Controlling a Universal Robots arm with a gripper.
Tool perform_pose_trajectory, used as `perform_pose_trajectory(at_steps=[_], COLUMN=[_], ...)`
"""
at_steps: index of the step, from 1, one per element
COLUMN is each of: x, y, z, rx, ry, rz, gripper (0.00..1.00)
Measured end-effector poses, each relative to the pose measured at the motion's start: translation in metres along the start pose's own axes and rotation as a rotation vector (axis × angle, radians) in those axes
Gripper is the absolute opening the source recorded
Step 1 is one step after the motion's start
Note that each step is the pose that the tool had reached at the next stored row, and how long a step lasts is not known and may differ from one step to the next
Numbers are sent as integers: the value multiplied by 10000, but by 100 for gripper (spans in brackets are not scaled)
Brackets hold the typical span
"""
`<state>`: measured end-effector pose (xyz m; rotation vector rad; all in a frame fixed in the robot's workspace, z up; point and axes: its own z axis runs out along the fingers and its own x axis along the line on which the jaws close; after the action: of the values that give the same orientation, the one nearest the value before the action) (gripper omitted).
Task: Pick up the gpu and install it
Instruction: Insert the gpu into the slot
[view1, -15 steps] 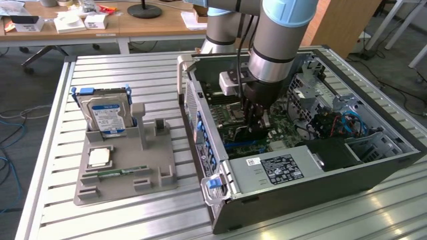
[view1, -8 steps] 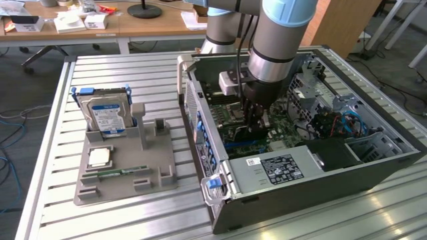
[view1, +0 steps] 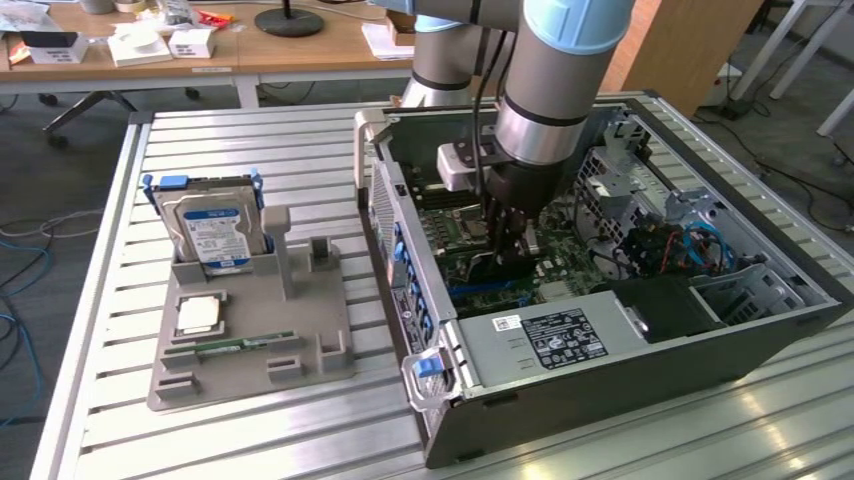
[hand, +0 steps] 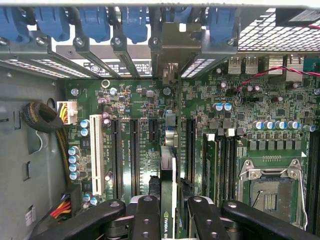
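Looking past the end effector, we saw its fingers clamped on the gpu, which stood on edge over the motherboard inside the open computer case, among the black expansion slots. We could not tell whether it was seated. Beyond it were blue slot latches along the case wall.

The exterior camera sits high and back, looking down across the slatted table into the open computer case. The wrist camera hangs close over the motherboard, facing straight down past the gripper clamping the gpu. Both share that board.
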<state>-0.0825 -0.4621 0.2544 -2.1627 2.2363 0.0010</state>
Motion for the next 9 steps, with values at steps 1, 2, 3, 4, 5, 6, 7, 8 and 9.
perform_pose_trajectory(at_steps=[1,2,3,4,5,6,7,8,9], x=[0,0,0,0,0,1,0,0,0], y=[0,0,1,1,1,1,1,1,1], z=[1,6,9,11,12,12,13,13,14], rx=[0,0,0,0,-1,-2,0,-1,0], ry=[1,-2,-2,0,2,2,2,1,0], rz=[0,0,0,0,0,0,0,0,0], gripper=[26,26,26,26,26,26,26,26,26])
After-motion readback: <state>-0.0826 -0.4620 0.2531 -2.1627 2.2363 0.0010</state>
